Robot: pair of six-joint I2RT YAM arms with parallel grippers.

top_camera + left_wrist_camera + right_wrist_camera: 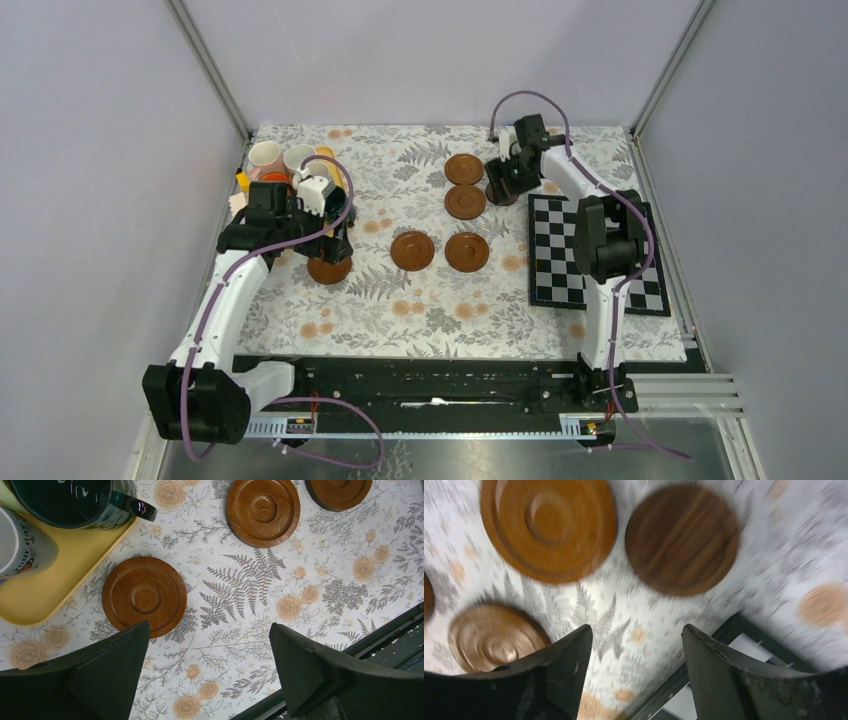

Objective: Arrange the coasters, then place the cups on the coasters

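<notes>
The left jaws stand wide apart with nothing between them, hanging over the table (pixel 325 555) just beside the yellow tray (pixel 45 590). One coaster (pixel 145 596) lies flat right by the tray's edge. The right jaws are apart too, holding nothing, far across from the tray, near a darker coaster (pixel 681 539). Four more coasters (pixel 465 201) lie in between. The cups (pixel 265 155) sit crowded on the tray.

Floral table (pixel 400 310) — coasters (pixel 412 250), yellow tray (pixel 60 580), checkered mat (pixel 550 260)
</notes>
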